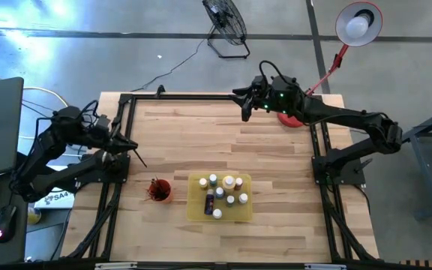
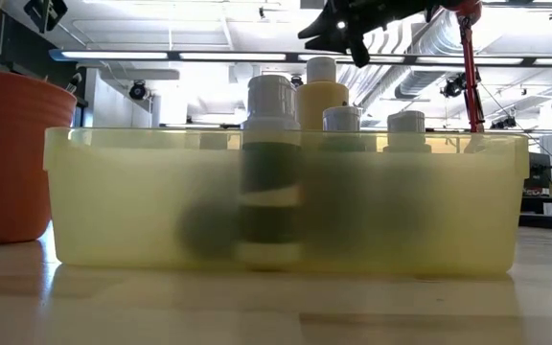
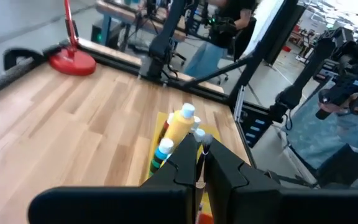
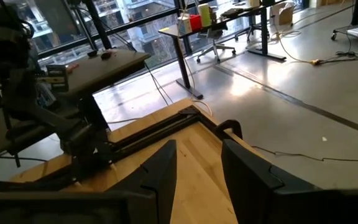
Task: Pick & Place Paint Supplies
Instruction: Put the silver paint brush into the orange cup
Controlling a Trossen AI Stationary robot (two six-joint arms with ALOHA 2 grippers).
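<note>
A flat yellow tray (image 1: 198, 210) near the table's front middle holds several small paint bottles (image 1: 229, 182) with pale caps, one of them a larger yellowish bottle (image 3: 178, 127). Left of the tray, a red cup (image 1: 160, 190) has thin brushes standing in it. My left gripper (image 1: 130, 145) hangs above the table's left edge, shut on a thin dark paintbrush (image 1: 139, 157). My right gripper (image 1: 246, 103) is raised over the far edge, open and with nothing between its fingers (image 4: 166, 168). My left gripper pinches the paintbrush's thin shaft (image 3: 200, 167) between its two fingers. The fingers come roughly level from the table's left side. The brush sticks out past the fingertips, its free end (image 1: 145, 164) slanting toward the near right. It is lifted clear of the table.
A red desk lamp has its base (image 1: 291, 117) on the far right corner, close to my right arm. Black frame rails (image 1: 122, 112) run along the table's edges. Bare wood lies between the tray and the far edge. A person (image 3: 219, 28) is in the room beyond the table.
</note>
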